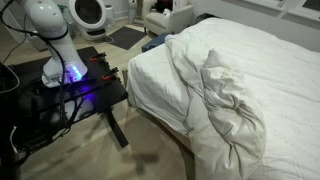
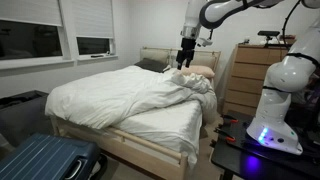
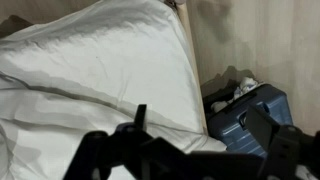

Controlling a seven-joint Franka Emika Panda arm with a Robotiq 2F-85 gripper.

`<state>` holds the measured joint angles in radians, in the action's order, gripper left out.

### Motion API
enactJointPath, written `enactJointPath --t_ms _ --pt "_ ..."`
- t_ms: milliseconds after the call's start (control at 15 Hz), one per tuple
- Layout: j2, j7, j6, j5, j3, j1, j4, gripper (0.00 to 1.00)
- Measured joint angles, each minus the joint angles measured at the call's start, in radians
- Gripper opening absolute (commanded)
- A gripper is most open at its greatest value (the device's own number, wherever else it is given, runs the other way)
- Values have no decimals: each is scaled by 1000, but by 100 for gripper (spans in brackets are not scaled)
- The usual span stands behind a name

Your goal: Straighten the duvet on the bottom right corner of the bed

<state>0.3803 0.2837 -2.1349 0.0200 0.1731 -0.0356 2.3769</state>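
White duvet [image 2: 115,95] bunched across bed [image 2: 165,127], gripper [image 2: 186,60] spread wide above, holding nothing, arm [image 2: 232,9] cropped at top

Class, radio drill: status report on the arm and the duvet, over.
Gripper open, empty, above bed. Duvet bunched, folded back off corner. Blue suitcase on floor beside bed.

Beneath the matt black claw [image 2: 186,64], white cloth duvet [image 2: 130,95], soft, matt, finely creased; well away, ribbed blue plastic suitcase [image 2: 45,160], faintly glossy.

One bed [image 2: 150,150], one duvet [image 2: 105,95], one suitcase [image 2: 45,160]
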Motion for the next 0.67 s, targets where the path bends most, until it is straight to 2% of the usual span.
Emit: enactJointPath --t_ms 333,667 --pt "-4 1 -29 -8 -4 2 0 100" --pt "-94 5 -282 -53 -48 53 -32 100"
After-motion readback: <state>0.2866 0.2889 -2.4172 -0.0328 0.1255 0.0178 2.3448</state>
